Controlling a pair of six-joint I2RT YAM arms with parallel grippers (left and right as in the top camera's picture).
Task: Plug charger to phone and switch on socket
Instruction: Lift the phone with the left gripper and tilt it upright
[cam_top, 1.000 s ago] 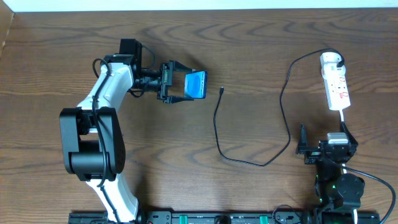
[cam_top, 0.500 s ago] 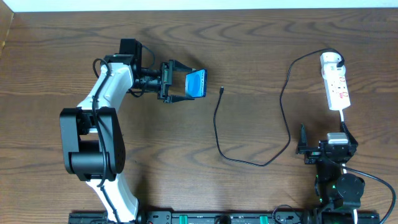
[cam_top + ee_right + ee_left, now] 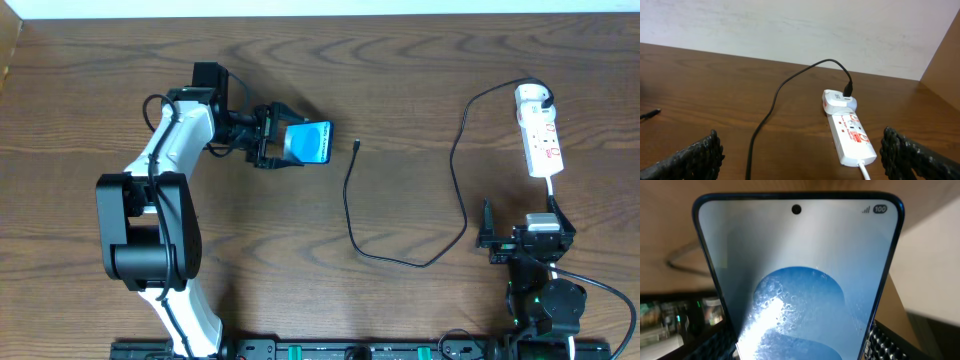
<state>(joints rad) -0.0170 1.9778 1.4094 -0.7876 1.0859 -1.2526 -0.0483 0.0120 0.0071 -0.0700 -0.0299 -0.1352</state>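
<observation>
My left gripper [image 3: 272, 140] is shut on the phone [image 3: 308, 142], a slim handset with a light-blue screen, left of the table's middle. In the left wrist view the phone [image 3: 800, 280] fills the frame, with the finger pads of the left gripper [image 3: 800, 352] at its lower edges. The charger's black cable [image 3: 400, 262] lies in a loop on the table. Its connector tip [image 3: 358, 145] is just right of the phone, apart from it. Its white plug [image 3: 535, 96] sits in the socket strip [image 3: 542, 140] at the far right. My right gripper [image 3: 522, 240] is open and empty, below the strip.
In the right wrist view the socket strip [image 3: 852, 135] lies ahead between the fingers of the right gripper [image 3: 805, 160], with the plug [image 3: 837, 100] in it, and the cable's tip [image 3: 650, 114] at the far left. The strip's white cord [image 3: 552, 190] runs toward the right arm.
The left gripper's fingers have stayed shut on the phone, and the phone has turned and shifted slightly left toward the gripper. The right arm, cable and strip have not moved.
</observation>
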